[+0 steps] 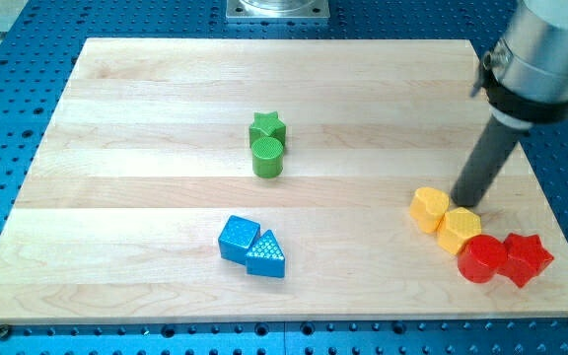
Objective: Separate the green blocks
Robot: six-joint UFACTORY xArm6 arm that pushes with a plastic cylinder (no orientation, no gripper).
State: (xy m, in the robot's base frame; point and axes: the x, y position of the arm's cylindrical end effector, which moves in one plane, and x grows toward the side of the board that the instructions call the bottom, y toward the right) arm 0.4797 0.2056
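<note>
Green blocks: two, a star [267, 125] and a cylinder [268, 157], touching.
Blue blocks: two, a cube [238, 239] and a triangle [266, 255], touching.
Yellow blocks: two, a heart and a hexagon, the heart to the view's left of the other [459, 230], touching.
Red blocks: two, a cylinder [482, 259] and a star [527, 258], side by side.
Blocks in all: eight, in four pairs by colour.
Worktop [146, 108]: one wooden board.
Rod: one, with one tip [461, 203].
</note>
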